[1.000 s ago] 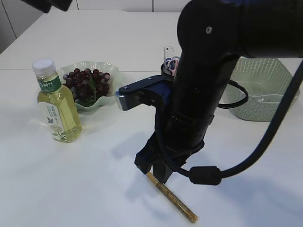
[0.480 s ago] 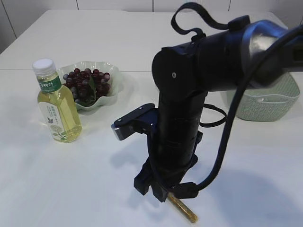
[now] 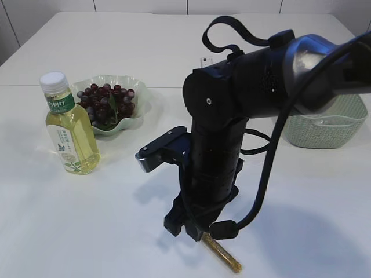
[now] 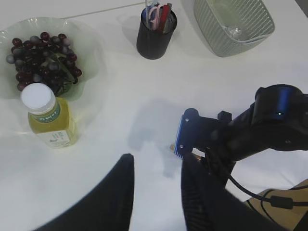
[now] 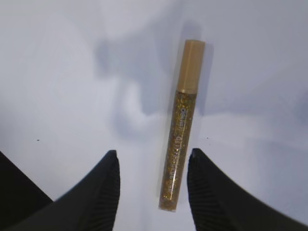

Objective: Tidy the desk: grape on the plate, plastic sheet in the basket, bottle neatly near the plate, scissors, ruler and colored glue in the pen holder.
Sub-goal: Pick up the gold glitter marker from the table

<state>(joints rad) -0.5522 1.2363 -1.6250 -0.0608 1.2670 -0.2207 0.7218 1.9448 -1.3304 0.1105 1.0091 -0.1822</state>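
Glitter glue tube (image 5: 182, 126) flat on table (image 5: 57, 72), between spread fingers of unclenched right pincer (image 5: 153, 185), untouched.

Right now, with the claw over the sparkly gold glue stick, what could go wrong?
The glitter glue lies flat between the right claw's open fingers, nearer the right one. If the claw comes down off-centre, that finger might land on the tube or nudge it so it rolls away. It also sits near the table's front edge in the exterior view, so a push could send it off. A grip near one end might let it tilt on the way to the pen holder.
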